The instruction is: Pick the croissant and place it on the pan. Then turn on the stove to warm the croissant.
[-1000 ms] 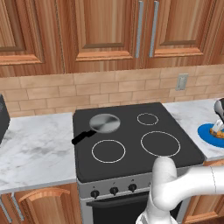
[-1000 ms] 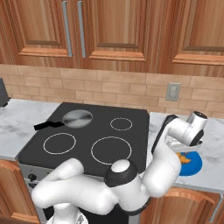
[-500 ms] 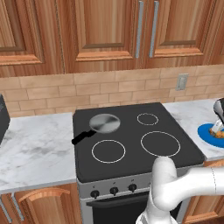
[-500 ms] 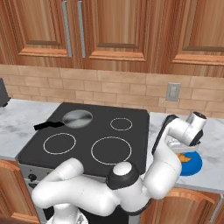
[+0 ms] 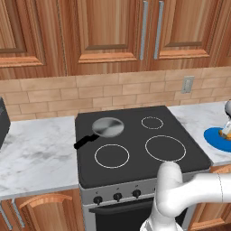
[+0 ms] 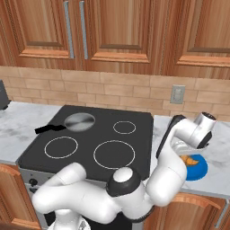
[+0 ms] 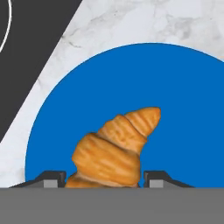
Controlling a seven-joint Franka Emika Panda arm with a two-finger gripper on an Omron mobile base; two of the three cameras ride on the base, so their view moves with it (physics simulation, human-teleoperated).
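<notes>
The croissant [image 7: 116, 148], golden-orange and ridged, lies on a blue plate [image 7: 183, 109] on the counter to the right of the stove [image 5: 135, 155]. My gripper [image 7: 105, 177] is low over the plate, its two fingertips [image 7: 54, 177] pressed against either side of the croissant's wide end. From the right base view the croissant [image 6: 192, 160] peeks out beneath my hand on the plate [image 6: 201, 169]. The grey pan [image 5: 108, 127] with its black handle sits on the stove's back left burner, far from the gripper, and is also seen as the pan [image 6: 79, 121].
A row of black knobs [image 5: 117, 196] runs along the stove's steel front. Marble counter [image 5: 36, 153] lies to the left of the stove. A wall outlet [image 6: 178, 94] sits on the brick backsplash, with wooden cabinets above.
The fingers have closed in from wide open onto the croissant's sides. The arm's hand has shifted a little to the right; the plate and pan have stayed where they were.
</notes>
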